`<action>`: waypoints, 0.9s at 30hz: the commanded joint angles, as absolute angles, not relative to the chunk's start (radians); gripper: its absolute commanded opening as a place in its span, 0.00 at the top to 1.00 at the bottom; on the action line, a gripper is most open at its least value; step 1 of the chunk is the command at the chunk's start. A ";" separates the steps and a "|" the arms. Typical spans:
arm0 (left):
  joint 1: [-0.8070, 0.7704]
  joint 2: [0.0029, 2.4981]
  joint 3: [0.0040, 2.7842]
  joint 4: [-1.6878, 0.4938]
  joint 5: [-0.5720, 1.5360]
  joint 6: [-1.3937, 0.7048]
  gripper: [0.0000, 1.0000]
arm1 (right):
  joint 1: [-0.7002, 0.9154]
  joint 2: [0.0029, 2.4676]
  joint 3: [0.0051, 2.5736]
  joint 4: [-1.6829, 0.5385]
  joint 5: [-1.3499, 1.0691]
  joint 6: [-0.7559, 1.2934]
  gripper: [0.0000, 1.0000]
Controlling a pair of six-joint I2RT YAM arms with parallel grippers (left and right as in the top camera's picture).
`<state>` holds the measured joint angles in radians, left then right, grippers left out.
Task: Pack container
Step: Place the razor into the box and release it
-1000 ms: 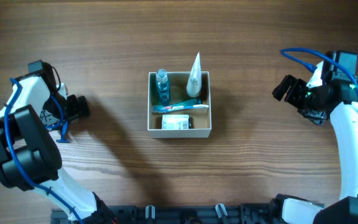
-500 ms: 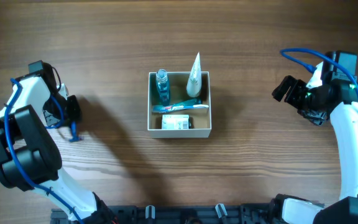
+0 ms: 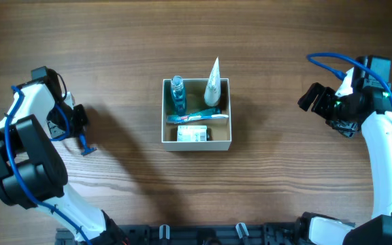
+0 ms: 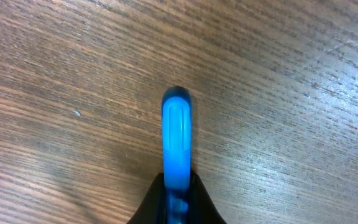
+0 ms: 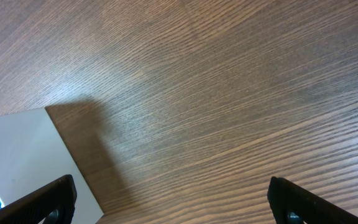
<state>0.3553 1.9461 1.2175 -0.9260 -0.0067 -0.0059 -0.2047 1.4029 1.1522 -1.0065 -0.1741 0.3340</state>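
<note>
Container (image 3: 196, 145) sits mid-surface (image 3: 284, 190), between the two tools and well apart from both.
The left tool (image 4: 178, 202) pinches a blue handle (image 4: 176, 143) that juts out ahead of its tips, low over the wood. The right tool (image 5: 173, 202) stands spread wide and empty, and the container's white wall shows just beyond its left fingertip.

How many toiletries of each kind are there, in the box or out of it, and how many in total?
In the container:
Blue-tinted bottle: 1
White tube: 1
Teal-and-white pack: 1
White carton: 1
Outside, held in the left pincer:
Blue handle: 1
Total: 5
</note>
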 commanded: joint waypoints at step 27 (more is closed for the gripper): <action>-0.611 1.719 1.556 -1.082 0.100 0.816 0.96 | -0.205 1.407 1.147 -0.973 -0.165 0.321 0.00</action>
<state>-0.6022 1.6787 1.5551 -1.1286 0.0841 0.7265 -0.2047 1.4029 1.1522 -0.9791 -0.1745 0.3344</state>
